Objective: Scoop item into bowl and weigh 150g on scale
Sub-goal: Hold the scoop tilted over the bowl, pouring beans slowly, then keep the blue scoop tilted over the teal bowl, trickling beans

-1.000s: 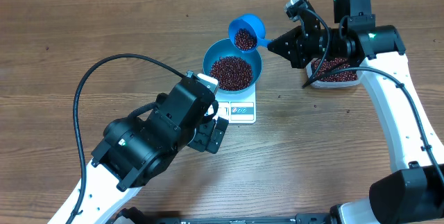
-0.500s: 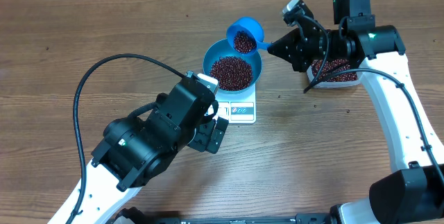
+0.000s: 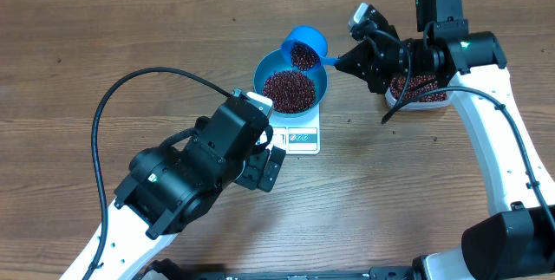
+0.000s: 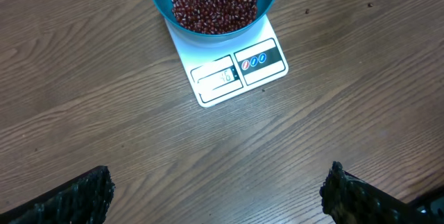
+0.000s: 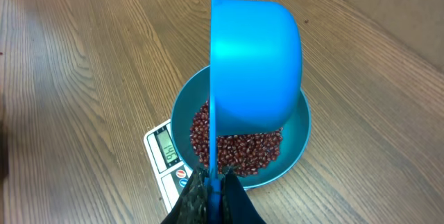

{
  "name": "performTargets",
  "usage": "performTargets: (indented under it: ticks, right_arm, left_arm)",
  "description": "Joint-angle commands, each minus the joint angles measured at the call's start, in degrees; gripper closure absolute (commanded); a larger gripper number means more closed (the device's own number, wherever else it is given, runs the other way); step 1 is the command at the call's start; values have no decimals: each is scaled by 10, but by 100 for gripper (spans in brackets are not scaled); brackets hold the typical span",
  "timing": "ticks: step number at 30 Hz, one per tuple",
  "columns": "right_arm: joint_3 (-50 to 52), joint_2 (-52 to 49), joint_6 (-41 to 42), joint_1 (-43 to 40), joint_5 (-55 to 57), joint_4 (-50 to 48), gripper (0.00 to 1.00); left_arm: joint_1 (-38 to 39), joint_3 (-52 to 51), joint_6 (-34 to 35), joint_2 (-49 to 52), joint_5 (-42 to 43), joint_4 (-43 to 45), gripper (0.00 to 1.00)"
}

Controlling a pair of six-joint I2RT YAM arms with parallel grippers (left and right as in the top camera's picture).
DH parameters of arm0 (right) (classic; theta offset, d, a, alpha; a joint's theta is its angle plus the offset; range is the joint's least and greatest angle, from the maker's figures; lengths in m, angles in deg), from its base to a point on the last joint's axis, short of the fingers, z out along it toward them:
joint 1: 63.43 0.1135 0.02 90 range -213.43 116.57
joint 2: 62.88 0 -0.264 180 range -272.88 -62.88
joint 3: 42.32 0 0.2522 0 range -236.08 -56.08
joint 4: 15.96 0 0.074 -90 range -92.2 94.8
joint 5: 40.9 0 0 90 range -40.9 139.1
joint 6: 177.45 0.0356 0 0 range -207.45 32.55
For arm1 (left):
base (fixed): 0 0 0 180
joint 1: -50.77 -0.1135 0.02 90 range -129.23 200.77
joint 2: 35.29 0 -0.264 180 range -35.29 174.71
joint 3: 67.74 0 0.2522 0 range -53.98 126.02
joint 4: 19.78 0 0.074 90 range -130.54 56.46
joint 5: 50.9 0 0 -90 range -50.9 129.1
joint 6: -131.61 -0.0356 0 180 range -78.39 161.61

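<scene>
Beans (image 3: 290, 90): dark red heap inside the bowl (image 3: 257, 76); more in the scoop (image 3: 305, 44) and in the tub (image 3: 431, 100) at far right.
Bowl: sits on the scale (image 3: 300, 139), whose display edge shows on the near side.
Scoop: tipped over the bowl's far rim.
Right fingers (image 5: 187, 207): clamped tight on the scoop's handle.
Left fingers (image 4: 69, 200): spread wide, empty, above the table (image 3: 130, 37) near the scale.
</scene>
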Motion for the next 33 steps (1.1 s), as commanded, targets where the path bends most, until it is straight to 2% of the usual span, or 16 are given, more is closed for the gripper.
performTargets:
  ticks: [1, 33]
  right_arm:
    - [-8, 7, -11, 0, -12, 1, 96]
    - [-8, 7, 7, 0, -12, 6, 96]
  left_arm:
    - [-2, 11, -11, -5, -7, 2, 0]
    - [-2, 11, -11, -5, -7, 2, 1]
